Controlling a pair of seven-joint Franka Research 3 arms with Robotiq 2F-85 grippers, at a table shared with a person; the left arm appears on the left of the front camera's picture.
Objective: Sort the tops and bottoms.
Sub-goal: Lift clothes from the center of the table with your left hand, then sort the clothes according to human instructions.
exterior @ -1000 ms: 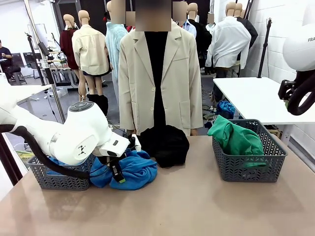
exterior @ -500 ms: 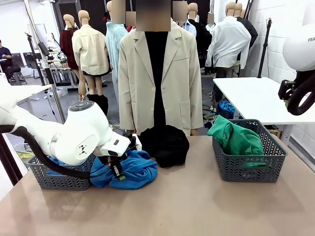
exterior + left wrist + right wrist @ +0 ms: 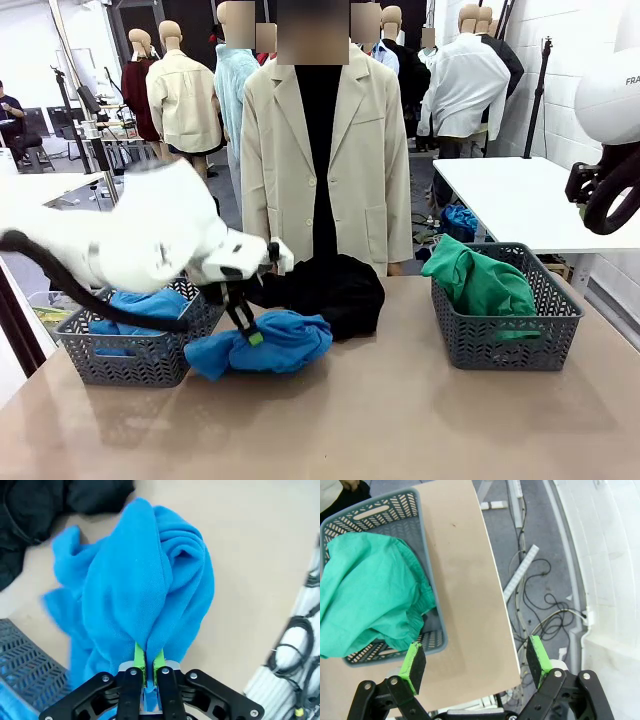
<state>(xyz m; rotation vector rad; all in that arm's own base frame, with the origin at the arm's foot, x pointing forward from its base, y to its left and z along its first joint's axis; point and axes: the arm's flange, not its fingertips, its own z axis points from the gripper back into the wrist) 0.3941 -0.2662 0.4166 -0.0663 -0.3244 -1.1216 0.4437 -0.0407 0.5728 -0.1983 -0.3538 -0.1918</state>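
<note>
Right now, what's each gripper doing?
Left gripper: closed on the blue top.
Right gripper: open, holding nothing.

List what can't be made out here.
- Front view: motion blur smears the left arm.
- Front view: the left basket's wall hides most of the blue top inside.
- Left wrist view: picture edges and the held blue top cut off the black garment.
- Right wrist view: the green garment hides the right basket's floor.

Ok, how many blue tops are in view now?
2. One blue fleece top lies in the left grey basket; the other is being lifted off the table beside it, pinched by the left end effector. The basket could hide more.
</note>
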